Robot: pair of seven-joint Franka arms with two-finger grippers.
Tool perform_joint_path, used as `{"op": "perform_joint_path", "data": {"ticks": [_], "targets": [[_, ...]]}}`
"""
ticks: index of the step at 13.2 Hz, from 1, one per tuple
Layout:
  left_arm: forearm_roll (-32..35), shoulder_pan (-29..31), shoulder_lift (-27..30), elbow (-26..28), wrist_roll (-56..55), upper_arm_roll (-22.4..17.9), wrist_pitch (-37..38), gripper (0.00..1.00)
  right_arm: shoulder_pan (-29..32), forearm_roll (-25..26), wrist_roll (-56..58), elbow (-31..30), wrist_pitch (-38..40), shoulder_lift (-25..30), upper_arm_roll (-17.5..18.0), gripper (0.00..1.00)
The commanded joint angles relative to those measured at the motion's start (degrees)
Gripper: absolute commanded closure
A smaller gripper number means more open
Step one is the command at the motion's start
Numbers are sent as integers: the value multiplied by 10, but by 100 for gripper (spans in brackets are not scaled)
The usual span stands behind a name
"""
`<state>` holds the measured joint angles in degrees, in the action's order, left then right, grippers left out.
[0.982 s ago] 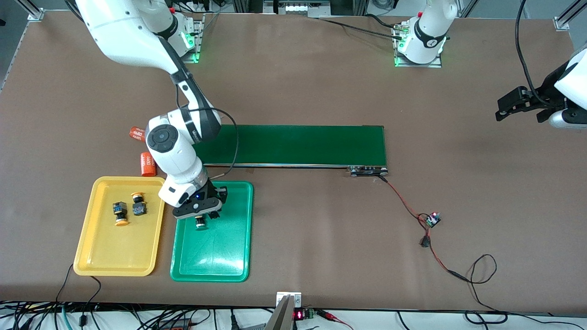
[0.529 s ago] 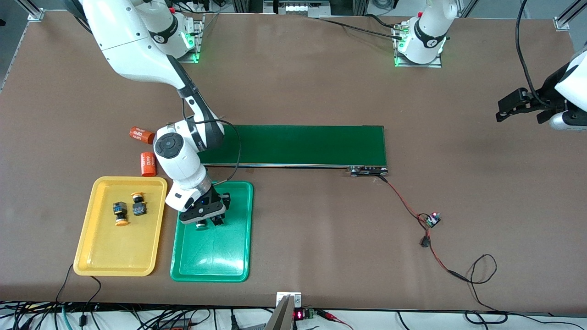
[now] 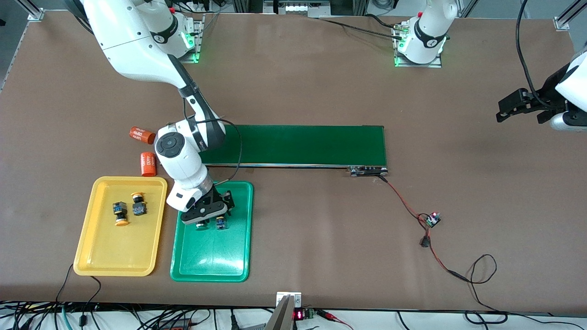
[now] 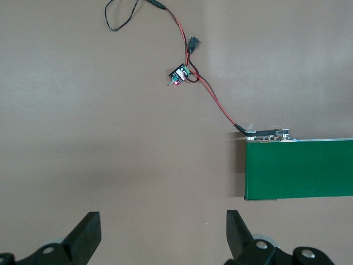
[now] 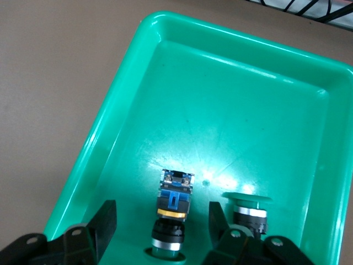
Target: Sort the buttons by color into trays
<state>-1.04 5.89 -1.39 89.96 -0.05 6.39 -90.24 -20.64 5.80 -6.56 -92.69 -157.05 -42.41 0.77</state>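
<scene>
Green button let go in the green tray

A green button point(image 5: 174, 212) lies on its side in the green tray point(image 3: 238, 256), blue end toward 12 o'clock in the right wrist view. The right gripper point(image 5: 160, 234) straddles it, fingers point(image 5: 105, 221) spread, not touching. The left gripper point(image 4: 162, 234) waits, spread wide.

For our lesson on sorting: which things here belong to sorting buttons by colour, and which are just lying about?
Belonging to the job:
- yellow tray with two yellow-capped buttons
- green tray with two green-capped buttons
- right pincer, open over the green tray

Lying about:
- two orange cylinders
- conveyor belt
- small circuit board with wires
- left pincer, open, waiting
</scene>
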Motion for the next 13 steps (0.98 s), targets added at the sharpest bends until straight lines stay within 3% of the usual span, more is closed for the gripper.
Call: {"op": "perform_joint_path", "data": {"ticks": [1, 8, 13], "targets": [[6, 0, -10, -18, 0, 0, 7, 0, -10, 1, 4, 6, 106, 48, -15, 24], [5, 0, -8, -29, 2, 2, 9, 0, 42, -5, 12, 7, 392, 202, -10, 24], [6, -1, -6, -30, -1, 6, 13, 0, 102, -6, 24, 2, 498, 287, -10, 18]]}}
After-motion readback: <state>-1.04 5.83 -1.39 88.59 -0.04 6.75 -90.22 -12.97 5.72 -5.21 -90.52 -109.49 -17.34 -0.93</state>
